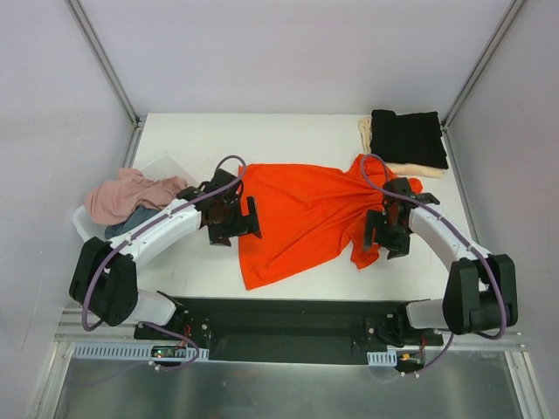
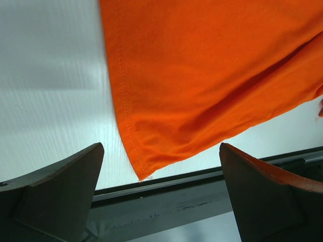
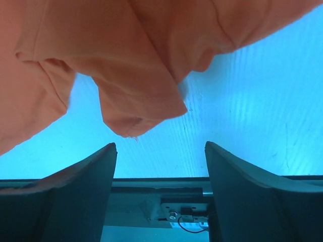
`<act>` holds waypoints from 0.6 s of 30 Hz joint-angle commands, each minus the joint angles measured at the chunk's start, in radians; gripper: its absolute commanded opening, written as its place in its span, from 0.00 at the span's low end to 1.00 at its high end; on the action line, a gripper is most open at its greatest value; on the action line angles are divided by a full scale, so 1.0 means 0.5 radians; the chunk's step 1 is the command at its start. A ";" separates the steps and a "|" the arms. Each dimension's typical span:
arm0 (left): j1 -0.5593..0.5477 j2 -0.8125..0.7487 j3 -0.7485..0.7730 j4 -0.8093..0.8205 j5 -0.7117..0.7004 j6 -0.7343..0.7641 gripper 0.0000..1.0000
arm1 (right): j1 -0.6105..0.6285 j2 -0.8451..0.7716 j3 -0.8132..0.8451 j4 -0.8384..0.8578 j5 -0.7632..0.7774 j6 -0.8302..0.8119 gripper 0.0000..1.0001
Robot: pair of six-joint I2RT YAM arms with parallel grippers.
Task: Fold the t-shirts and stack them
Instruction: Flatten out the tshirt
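Observation:
A bright orange-red t-shirt (image 1: 297,218) lies spread and rumpled across the middle of the white table (image 1: 288,135). My left gripper (image 1: 234,218) hovers at its left hem, open. In the left wrist view the shirt's hem corner (image 2: 146,161) sits just ahead of the wide-apart fingers (image 2: 60,191). My right gripper (image 1: 387,231) is over the shirt's right sleeve area, open. In the right wrist view a bunched fold (image 3: 131,111) hangs ahead of the empty fingers (image 3: 75,191). A folded black t-shirt (image 1: 408,138) rests on a cream one (image 1: 410,169) at the back right.
A white plastic tub (image 1: 86,225) at the left edge holds a dusty pink shirt (image 1: 127,194) and a grey-blue one (image 1: 131,223). A black rail (image 1: 288,319) runs along the near edge between the arm bases. Metal frame posts stand at the back corners.

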State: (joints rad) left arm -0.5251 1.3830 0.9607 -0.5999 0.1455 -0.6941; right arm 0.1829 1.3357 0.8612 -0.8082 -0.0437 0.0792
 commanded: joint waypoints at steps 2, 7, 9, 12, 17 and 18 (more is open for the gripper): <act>-0.039 0.062 0.039 0.055 0.022 0.014 0.99 | 0.027 0.188 0.035 0.131 -0.069 -0.039 0.70; -0.048 0.099 0.021 0.065 -0.003 -0.005 0.99 | 0.045 0.399 0.091 0.153 0.029 -0.033 0.65; -0.048 0.102 0.020 0.065 -0.030 -0.008 0.99 | 0.057 0.424 0.109 0.162 0.047 -0.011 0.46; -0.048 0.099 0.033 0.061 -0.091 0.020 0.99 | 0.094 0.424 0.137 0.125 0.142 0.020 0.24; -0.048 0.112 0.063 0.062 -0.098 0.057 0.99 | 0.211 0.314 0.229 -0.270 0.498 0.111 0.10; -0.048 0.121 0.067 0.062 -0.110 0.057 1.00 | 0.256 0.292 0.250 -0.356 0.669 0.139 0.06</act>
State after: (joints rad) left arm -0.5381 1.4349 0.9607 -0.5785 0.1211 -0.6903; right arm 0.2619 1.5501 0.9237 -0.7883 0.0662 0.0944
